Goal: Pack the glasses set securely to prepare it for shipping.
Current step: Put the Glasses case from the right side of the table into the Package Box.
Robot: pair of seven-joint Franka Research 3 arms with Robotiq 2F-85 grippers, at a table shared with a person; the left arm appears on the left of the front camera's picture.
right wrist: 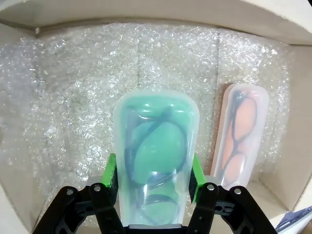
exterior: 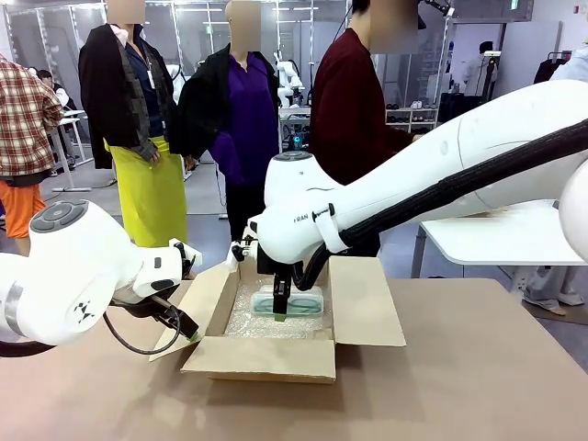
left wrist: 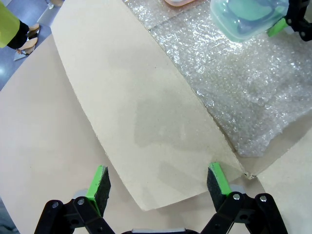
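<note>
Pads (right wrist: 111, 171) of my right gripper (right wrist: 154, 170) squeeze the mint green case (right wrist: 156, 141), low over the bubble wrap (right wrist: 73, 97) in the box (exterior: 266, 358). The pink case (right wrist: 243, 131) lies at twelve o'clock. My left gripper (left wrist: 159, 181) hangs wide open over the flap (left wrist: 136, 112). I think a crooked drop could knock the pink one.

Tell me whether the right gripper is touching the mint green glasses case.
Touching. In the right wrist view, the green pads of the right gripper press against opposite sides of the mint green glasses case.
</note>
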